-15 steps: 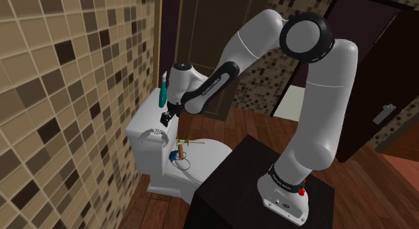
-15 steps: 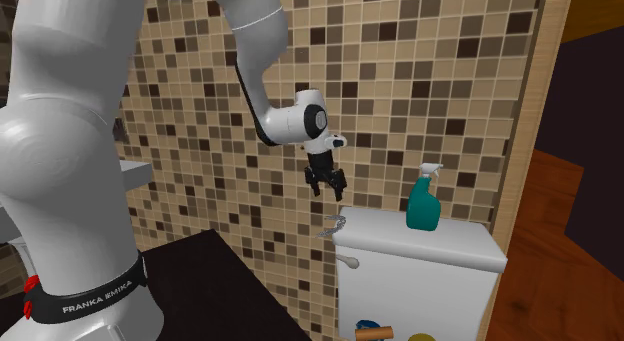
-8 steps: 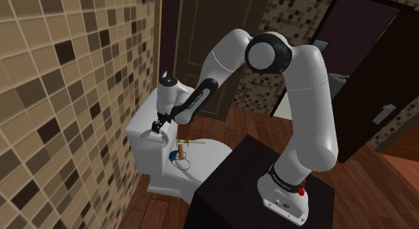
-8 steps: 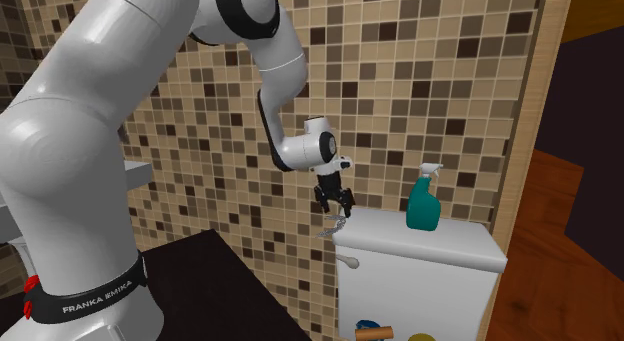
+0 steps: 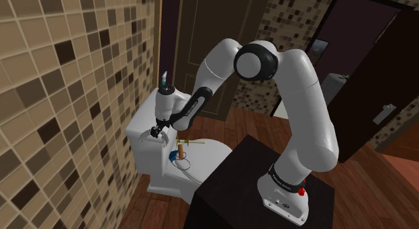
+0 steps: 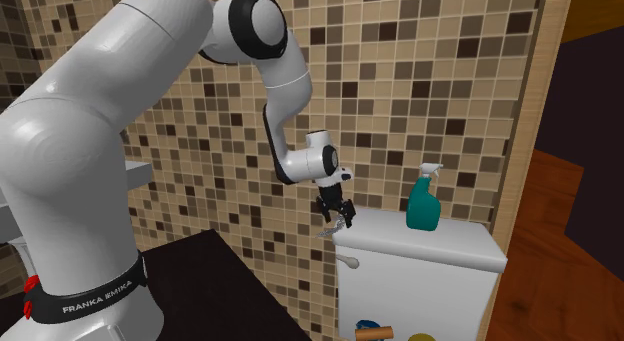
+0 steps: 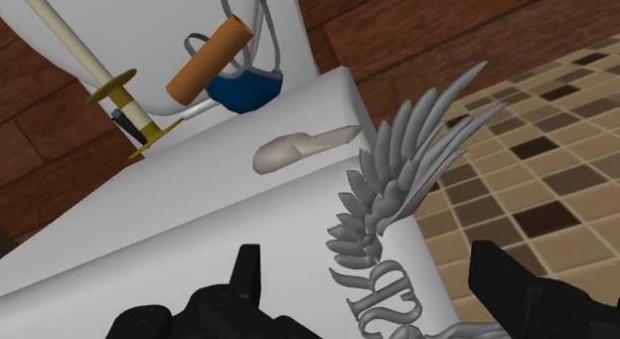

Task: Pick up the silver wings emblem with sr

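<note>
Tiled wall: tan and brown mosaic, running down the shoulder view's left, right beside the toilet.
Toilet tank: white, backed against that wall, and here's where the action is.
Silver wings emblem: lying on the tank lid at the corner nearest the stand; in the wrist view the silver wings emblem spreads its feathers out past the lid's edge, curly lettering at its base.
Gripper: down low over the emblem, pointing at the lid; in the second exterior view the gripper sits just above the silver wings emblem.
Jaws: spread apart, one black finger on each side of the emblem, neither one touching it, so nothing is held.
Flush handle: pale lever on the tank front, just beyond the emblem.
Spray bottle: teal, white trigger, upright on the lid, well apart from the emblem.
Toilet lid: carrying a brown cylinder, a blue object and a white stick with a yellow crosspiece.
Stand: dark box at the shoulder view's lower right.
</note>
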Controlling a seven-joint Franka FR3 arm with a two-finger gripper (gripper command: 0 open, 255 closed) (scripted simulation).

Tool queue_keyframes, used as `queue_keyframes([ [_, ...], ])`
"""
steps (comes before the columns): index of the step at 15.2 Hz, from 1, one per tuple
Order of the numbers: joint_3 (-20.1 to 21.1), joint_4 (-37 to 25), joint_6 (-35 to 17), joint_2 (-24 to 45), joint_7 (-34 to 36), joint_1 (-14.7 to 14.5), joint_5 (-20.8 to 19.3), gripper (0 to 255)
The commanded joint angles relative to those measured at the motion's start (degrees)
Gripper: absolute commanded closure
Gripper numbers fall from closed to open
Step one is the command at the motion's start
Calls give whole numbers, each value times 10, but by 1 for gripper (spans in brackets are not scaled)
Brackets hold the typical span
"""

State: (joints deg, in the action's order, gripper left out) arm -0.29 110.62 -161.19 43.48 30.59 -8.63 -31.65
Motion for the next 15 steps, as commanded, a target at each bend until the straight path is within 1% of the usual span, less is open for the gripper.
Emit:
queue_keyframes([
  [1,-3,-6,-5,11,4,-3,-2,0],
  [2,-3,-6,-5,11,4,-3,-2,0],
  [3,-4,-7,-5,12,4,-4,-2,255],
  [12,-3,-6,-5,11,4,-3,-2,255],
  [15,4,5,7,-11,-3,2,2,255],
])
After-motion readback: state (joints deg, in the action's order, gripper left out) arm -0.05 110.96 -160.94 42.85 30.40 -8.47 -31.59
